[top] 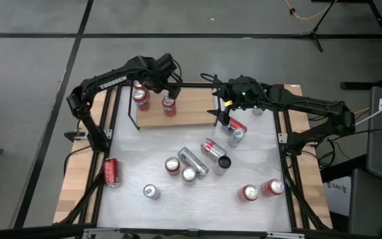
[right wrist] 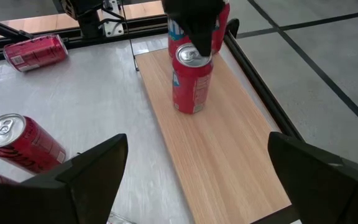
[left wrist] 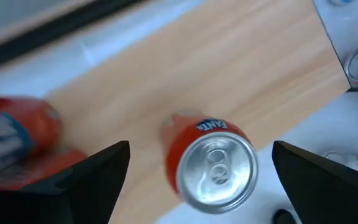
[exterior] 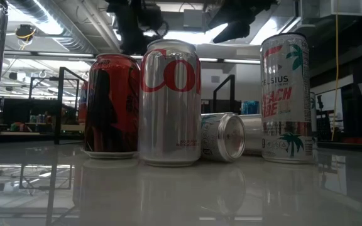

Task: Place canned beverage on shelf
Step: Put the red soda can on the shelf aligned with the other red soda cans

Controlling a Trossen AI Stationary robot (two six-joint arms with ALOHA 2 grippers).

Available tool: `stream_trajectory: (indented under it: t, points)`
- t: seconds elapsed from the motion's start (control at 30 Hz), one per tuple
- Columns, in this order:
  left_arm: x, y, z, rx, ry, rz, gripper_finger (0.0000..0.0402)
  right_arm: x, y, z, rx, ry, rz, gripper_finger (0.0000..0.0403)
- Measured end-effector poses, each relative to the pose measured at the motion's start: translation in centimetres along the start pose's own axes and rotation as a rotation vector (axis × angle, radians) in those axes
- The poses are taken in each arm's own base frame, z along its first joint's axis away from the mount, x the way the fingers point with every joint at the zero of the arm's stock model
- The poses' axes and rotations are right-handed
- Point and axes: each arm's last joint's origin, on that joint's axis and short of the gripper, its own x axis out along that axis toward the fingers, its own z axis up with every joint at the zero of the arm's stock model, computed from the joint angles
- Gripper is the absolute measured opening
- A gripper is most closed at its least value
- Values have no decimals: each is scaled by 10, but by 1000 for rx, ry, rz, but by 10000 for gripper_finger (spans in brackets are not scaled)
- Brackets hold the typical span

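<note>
On the shelf [top: 178, 109]: orange Fanta can [top: 169, 105] stands upright w/ left gripper [top: 170, 89] just above it, fingers spread, released.
Placement looks done; next move prob. lift clear & fetch another can. Right gripper [top: 225, 109] by shelf end, spread, holding nothing. Board = matte wood grain, black rails; can = glossy aluminium cylinder.

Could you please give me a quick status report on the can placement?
Left tool open above orange Fanta can, upright on light-brown wooden shelf. Right tool open, empty, over shelf's other end. Nothing in the way.
</note>
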Motion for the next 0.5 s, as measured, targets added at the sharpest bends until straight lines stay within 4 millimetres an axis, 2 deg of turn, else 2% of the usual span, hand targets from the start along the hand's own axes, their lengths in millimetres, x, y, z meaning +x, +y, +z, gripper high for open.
stream_trajectory:
  t: [0.2, 0.37, 0.5]
  points:
    - [-19, 3, -5, 298, -44, 1, 385, 0, 0, 0, 0, 0, 0, 379]
    - [-21, -4, -5, 456, -88, -37, 385, 0, 0, 0, 0, 0, 0, 379]
    - [-21, -6, -4, 741, -112, -36, 385, 0, 0, 0, 0, 0, 0, 379]
